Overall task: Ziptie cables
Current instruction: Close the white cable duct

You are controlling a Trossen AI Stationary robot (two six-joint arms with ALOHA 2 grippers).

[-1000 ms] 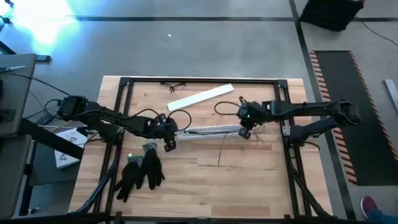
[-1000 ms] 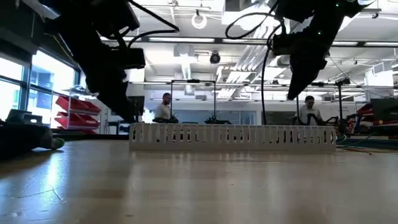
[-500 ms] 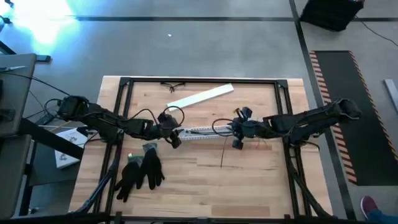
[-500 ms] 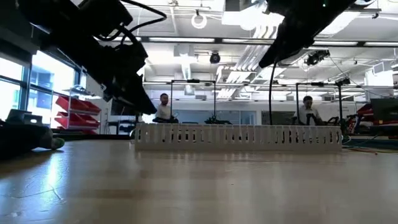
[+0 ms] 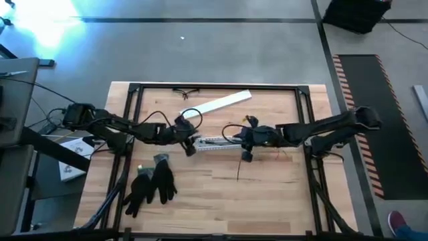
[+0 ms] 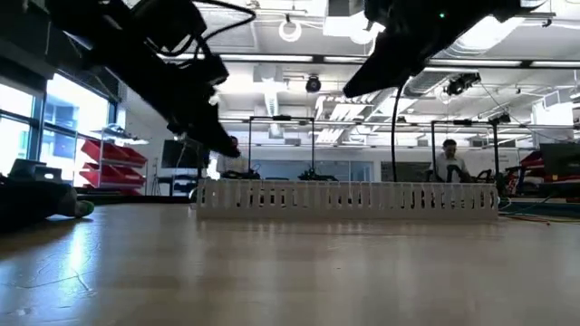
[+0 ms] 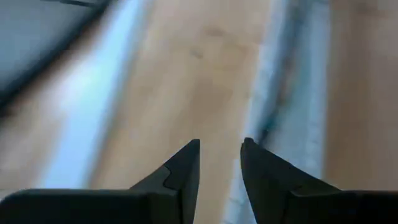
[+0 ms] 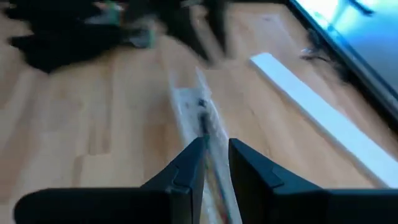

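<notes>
The white slotted channel [image 5: 224, 141] lies flat on the wooden table, running left to right, and the thin cables [image 8: 203, 118] lie along its inside. A few thin wires [image 5: 281, 152] trail out past its right end. My left gripper [image 5: 188, 144] hovers at the channel's left end, its fingers [image 7: 186, 163] a narrow gap apart with nothing between them. My right gripper [image 5: 245, 146] hovers over the channel's right part, pointing toward the table's left along it. Its fingers [image 8: 189, 163] also stand slightly apart and hold nothing.
A flat white strip [image 5: 216, 104] lies slanted behind the channel. A pair of black gloves [image 5: 151, 184] lies near the front left. A thin dark strand [image 5: 239, 169] lies on the wood in front of the channel. A black frame [image 5: 134, 90] borders the table.
My right gripper has tipped from pointing down to nearly level. It has gone toward the table's left along the channel. My left gripper has gone a little toward the far edge, closer to the channel's left end.
</notes>
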